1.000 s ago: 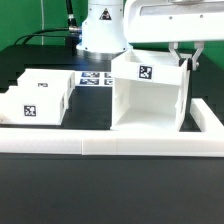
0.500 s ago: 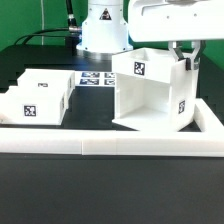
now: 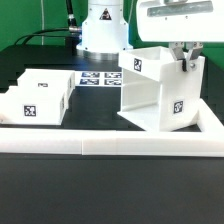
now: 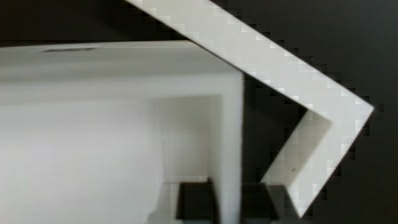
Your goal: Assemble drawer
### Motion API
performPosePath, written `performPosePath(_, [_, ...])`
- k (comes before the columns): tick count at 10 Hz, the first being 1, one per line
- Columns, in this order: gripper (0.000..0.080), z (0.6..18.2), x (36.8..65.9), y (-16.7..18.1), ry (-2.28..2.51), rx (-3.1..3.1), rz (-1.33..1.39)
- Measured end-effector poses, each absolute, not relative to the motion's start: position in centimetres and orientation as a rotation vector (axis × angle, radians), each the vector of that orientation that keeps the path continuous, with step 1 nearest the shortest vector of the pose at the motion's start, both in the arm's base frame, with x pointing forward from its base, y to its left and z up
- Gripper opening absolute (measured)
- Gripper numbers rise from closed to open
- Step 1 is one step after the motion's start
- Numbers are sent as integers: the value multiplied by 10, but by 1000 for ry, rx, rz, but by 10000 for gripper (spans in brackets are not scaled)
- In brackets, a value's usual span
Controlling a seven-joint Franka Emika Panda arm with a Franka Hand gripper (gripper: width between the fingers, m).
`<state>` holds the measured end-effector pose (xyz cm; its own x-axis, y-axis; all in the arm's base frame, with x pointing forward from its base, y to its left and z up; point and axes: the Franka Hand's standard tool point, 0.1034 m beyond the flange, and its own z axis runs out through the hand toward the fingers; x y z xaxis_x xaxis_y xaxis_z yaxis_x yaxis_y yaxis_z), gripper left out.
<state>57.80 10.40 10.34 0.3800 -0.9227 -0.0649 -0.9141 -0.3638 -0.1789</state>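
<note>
Surroundings: black table (image 3: 40,190); low white bars (image 3: 110,146) run along the near edge and up the exterior view's right, boxing in the work area; marker board (image 3: 100,78) lies flat towards the back, just in front of the arm base (image 3: 103,30); it sits between the trays and the housing and is partly hidden by the housing's near corner.

Trays (image 3: 40,95): two, on the exterior view's left, one just behind the other, close together, each with a square tag on its facing side; apart from the housing; their insides cannot be seen from this angle.

Housing (image 3: 155,95): on the exterior view's right, inside the bars, turned corner-on to the camera; open face towards the exterior view's left, showing only bare white inner walls; one tag on its upper front band, another on the side wall facing right; cannot tell whether its base lies flat on the table; its lower right corner is near the right-hand bar.

Gripper (image 3: 188,62): comes down from above onto the housing's upper right edge; fingers (image 4: 196,205) pressed in on the housing's thin side wall, one on each side; wrist view shows this wall (image 4: 233,130) running straight down between the dark pads; pinching the housing, nothing else touched.

Wrist view also shows an angled white strip (image 4: 267,60) over dark table; cannot tell which part it is.
</note>
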Motion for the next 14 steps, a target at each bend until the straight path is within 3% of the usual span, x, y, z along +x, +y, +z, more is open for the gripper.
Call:
performPosePath(6, [44,102,581,101,1933,-2201,-5])
performPosePath(11, [45,103,639,103,1977,-2135,27])
performPosePath(14, [45,102,647,102,2009,-2126,63])
